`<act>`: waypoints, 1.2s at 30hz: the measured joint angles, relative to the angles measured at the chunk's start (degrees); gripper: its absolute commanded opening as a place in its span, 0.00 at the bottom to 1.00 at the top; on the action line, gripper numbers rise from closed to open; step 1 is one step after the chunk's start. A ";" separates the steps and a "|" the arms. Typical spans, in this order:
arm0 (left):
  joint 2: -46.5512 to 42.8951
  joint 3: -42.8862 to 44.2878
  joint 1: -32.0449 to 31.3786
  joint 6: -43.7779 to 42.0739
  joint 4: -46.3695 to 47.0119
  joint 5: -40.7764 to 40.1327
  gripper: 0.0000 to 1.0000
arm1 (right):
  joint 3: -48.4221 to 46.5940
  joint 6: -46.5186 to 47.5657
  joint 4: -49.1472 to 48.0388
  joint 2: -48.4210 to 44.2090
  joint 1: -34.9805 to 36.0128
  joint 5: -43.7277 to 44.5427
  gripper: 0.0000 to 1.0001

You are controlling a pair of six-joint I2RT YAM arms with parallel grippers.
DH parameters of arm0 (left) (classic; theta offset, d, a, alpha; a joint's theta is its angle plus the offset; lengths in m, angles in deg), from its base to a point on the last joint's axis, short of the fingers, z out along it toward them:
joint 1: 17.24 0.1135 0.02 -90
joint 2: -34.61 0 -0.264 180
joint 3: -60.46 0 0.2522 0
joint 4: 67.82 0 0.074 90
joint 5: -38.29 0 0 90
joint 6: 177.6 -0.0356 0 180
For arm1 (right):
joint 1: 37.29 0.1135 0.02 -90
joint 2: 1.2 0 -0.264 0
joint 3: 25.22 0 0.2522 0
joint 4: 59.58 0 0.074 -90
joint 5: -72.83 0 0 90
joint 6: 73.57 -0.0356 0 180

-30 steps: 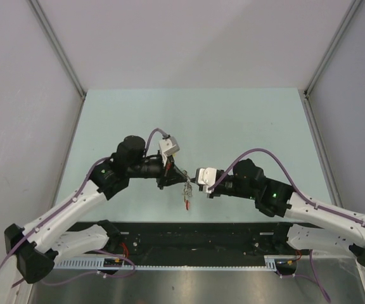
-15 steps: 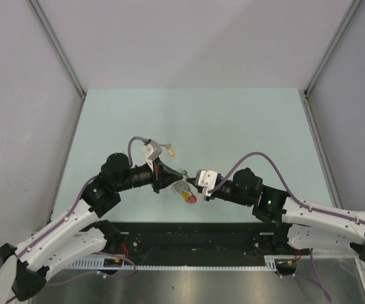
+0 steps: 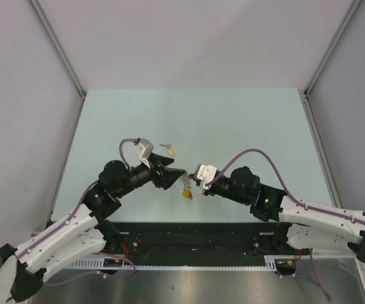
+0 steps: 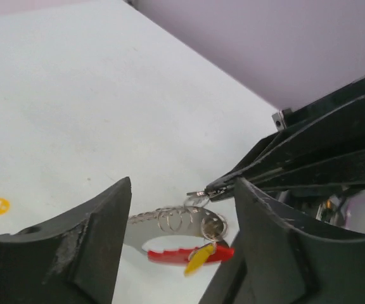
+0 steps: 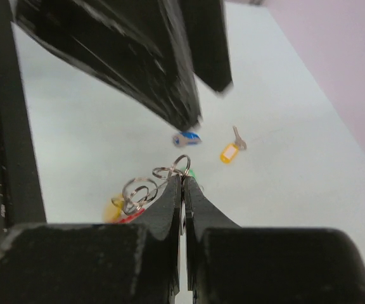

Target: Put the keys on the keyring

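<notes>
Pale mint-green tabletop (image 3: pixel 233 120), matte and smooth, fills the booth between lilac-grey walls (image 3: pixel 18 95). From overhead the two black-and-white arms meet tip to tip just below the frame's centre, and the keyring (image 3: pixel 185 188) is only a red-and-yellow speck between them.

The left wrist view resolves it: a red curved plastic arc joined to a flat silver metal piece with a toothed edge. Thin wire split rings are threaded on it, and a yellow plastic tag (image 4: pixel 199 259) sits at the red end. The left gripper (image 4: pixel 182 190) stands wide apart with nothing in it. The keyring lies beyond the gap, framed by its scuffed black fingers (image 4: pixel 87 247).

The right gripper (image 5: pixel 182 180) is pressed closed on one small wire ring of the keyring. The rest trails toward the lower left of its own view; whether it touches the table I cannot tell. Only this view shows a blue-tagged key (image 5: pixel 187 138) on the table, near an orange-yellow tagged key (image 5: pixel 230 152), both beyond the pinched ring.
</notes>
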 measured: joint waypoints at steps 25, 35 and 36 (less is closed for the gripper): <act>-12.41 4.46 11.34 -9.57 -25.07 -32.70 1.00 | -13.40 -11.61 5.07 25.57 -39.47 0.22 0.00; -17.79 4.28 11.54 -9.99 -26.77 -38.71 1.00 | -9.46 -22.23 13.25 28.55 -36.30 -2.69 0.04; -18.12 4.28 11.74 -9.99 -26.93 -39.15 1.00 | -8.31 -23.28 13.88 28.55 -36.20 -2.82 0.05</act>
